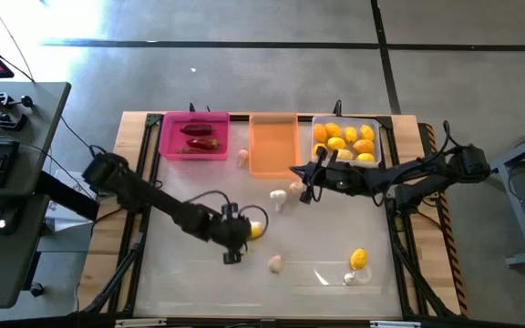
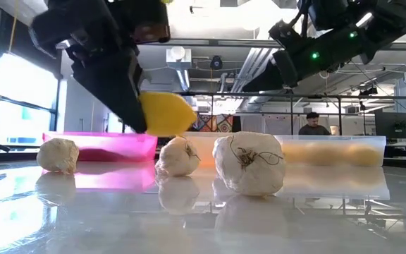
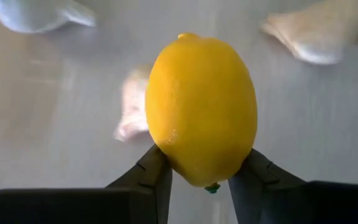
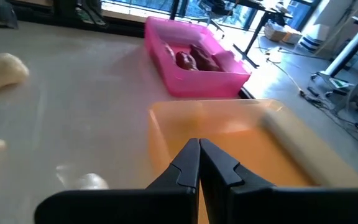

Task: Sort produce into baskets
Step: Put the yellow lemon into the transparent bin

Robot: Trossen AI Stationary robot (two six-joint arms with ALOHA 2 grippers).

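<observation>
We see a bright yellow lemon (image 3: 201, 109) between the dark fingers (image 3: 151, 177) of the left hand (image 1: 241, 239). Past that hand lie whitish garlic bulbs (image 2: 249, 162) veined with thin brown threads on the pale grey glossy desk (image 1: 335, 296). Under the black right hand (image 4: 199, 163) sits a translucent orange basket (image 4: 229, 140); beyond it, a magenta-pink basket (image 4: 194, 81) holds dark red chilies (image 4: 194, 60).

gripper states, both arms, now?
Left gripper: closed on the smooth yellow lemon.
Right gripper: shut, empty, over the translucent orange plastic basket.

Garlic bulbs (image 1: 279, 198) dot the table (image 1: 180, 273) before the baskets (image 1: 272, 146).
</observation>
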